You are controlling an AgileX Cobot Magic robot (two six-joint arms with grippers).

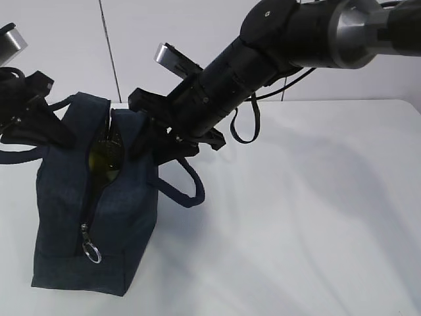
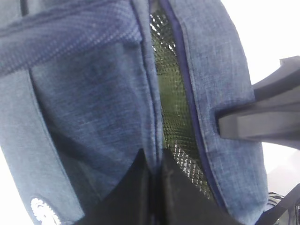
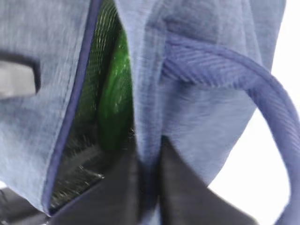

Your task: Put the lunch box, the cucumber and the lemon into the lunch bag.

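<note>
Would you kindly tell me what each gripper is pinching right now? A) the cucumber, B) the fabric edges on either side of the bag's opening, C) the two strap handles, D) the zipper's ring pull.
B: the left gripper and the right gripper each clamp a fabric edge of the lunch bag, one on either side of its opening; the ring pull hangs free.

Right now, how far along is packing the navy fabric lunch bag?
Done, as far as visible: something green, probably the dark green cucumber, sits inside the navy fabric lunch bag. Something yellow, probably the lemon, shows inside too. The lunch box is not visible anywhere, so it is possibly inside too. In hand: the left gripper and right gripper each pinch a rim of the opening. Left: letting go; the zipper is open.
</note>
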